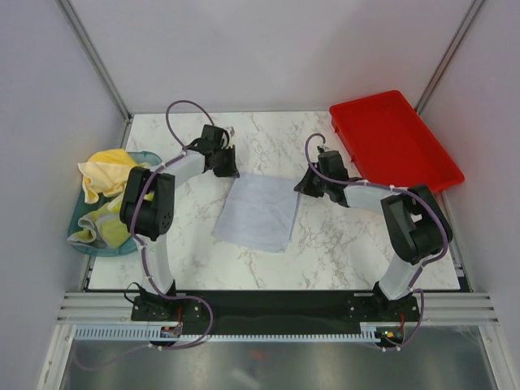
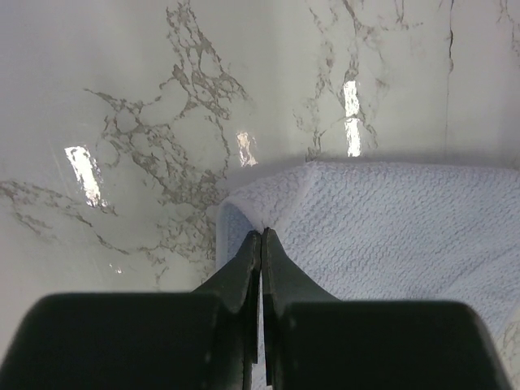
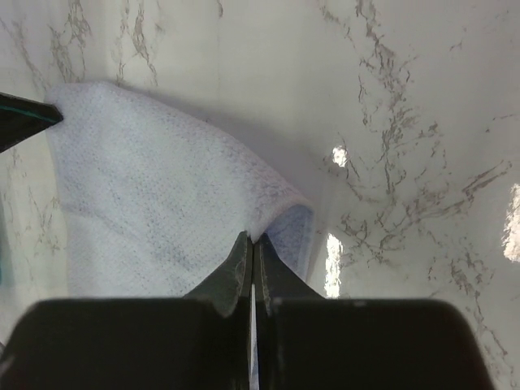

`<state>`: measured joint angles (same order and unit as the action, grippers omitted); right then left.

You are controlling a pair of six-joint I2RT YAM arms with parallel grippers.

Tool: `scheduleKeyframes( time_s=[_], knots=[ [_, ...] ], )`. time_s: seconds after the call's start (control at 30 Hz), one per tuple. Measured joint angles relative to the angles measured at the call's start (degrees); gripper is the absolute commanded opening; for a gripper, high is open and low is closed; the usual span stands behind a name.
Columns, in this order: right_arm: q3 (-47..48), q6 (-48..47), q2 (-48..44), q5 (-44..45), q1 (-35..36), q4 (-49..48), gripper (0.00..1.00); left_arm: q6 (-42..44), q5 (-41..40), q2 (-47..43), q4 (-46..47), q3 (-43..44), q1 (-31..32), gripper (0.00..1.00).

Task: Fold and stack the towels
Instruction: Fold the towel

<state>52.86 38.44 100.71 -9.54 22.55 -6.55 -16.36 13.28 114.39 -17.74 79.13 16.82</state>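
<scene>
The grey-blue towel [image 1: 258,213] lies spread on the marble table [image 1: 341,252]. The left gripper [image 2: 261,236] has its jaws pressed together on the towel's far left corner. The right gripper [image 3: 252,238] is clamped the same way on the far right corner. These 2 corners rise a little at the tips. Left of this towel stands the teal tub [image 1: 81,207], holding a crumpled yellow towel [image 1: 104,171] and a printed towel [image 1: 101,227]. To its far right sits the red tray [image 1: 394,138].

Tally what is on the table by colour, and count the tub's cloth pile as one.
red tray: 1
teal tub: 1
grey-blue towel: 1
yellow cloth pile in the tub: 1 (single cloths cannot be told apart)
Total: 4
</scene>
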Motion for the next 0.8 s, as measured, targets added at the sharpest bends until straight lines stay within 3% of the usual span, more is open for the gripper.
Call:
scheduleKeyframes(
  time_s=[0.5, 0.8],
  knots=[
    [2.6, -8.0, -1.0, -1.9, -2.0, 1.7, 0.00, -0.8, 1.5, -0.8, 3.3, 0.2, -1.0, 0.02],
    [3.0, -8.8, -2.9, -4.1, -2.3, 2.5, 0.00, -1.8, 1.9, -6.1, 4.4, -1.5, -1.0, 0.02]
  ],
)
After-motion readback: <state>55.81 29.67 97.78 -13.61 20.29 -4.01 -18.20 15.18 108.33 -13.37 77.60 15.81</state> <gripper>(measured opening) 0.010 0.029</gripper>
